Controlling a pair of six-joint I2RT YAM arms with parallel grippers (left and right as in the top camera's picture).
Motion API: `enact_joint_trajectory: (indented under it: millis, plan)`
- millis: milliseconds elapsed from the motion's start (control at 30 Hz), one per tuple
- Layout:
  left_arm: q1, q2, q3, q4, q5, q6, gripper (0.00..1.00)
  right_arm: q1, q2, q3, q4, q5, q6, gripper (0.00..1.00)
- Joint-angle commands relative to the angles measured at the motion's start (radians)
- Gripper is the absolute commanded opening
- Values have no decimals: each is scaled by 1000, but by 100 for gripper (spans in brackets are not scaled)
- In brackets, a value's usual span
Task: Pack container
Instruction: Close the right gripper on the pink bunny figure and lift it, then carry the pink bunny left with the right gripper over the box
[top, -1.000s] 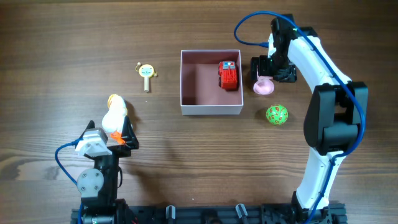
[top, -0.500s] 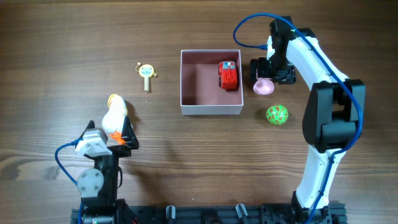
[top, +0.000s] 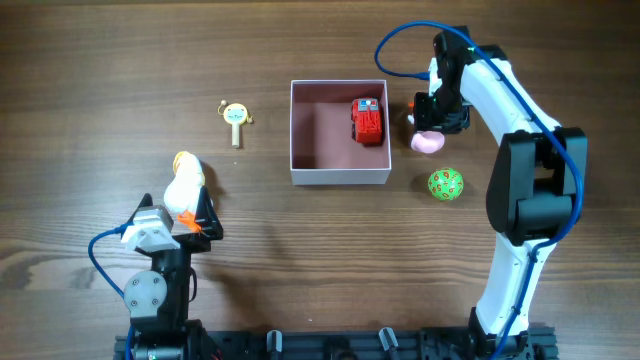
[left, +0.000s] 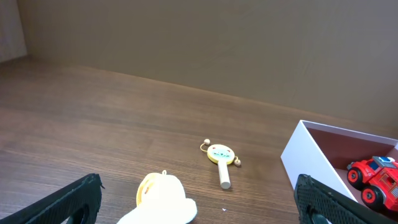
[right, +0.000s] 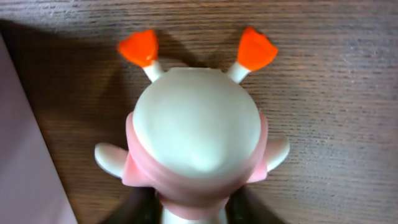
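Right gripper jaws drew in from wide and clamped pink toy figure, just right of container, mid-scene. Left gripper jaws apart, idle. Lift into container likely next.

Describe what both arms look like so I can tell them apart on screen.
The right arm has white shells over bulky black joints, with a blue cable looping by its wrist. The left arm is black with a round grey joint, a pale wrist block and a blue lead. Its fingers are black.
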Motion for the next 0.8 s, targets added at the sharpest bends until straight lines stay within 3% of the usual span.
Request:
enact_joint_trajectory:
  millis: [0, 200, 433, 633, 767]
  plan:
    - [-8, -6, -6, 3, -13, 20, 100, 4, 12, -10, 3, -1, 1, 24]
    - [-8, -6, -6, 3, -13, 20, 100, 4, 5, 55, -33, -1, 1, 20]
    - [-8, -6, -6, 3, -13, 20, 100, 4, -34, 259, -147, -1, 6, 20]
    - [-8, -6, -6, 3, -13, 20, 100, 27, -65, 441, -286, -31, 65, 16]
    - [-8, -6, -6, 3, -13, 20, 100, 68, -102, 464, -297, -105, 118, 13]
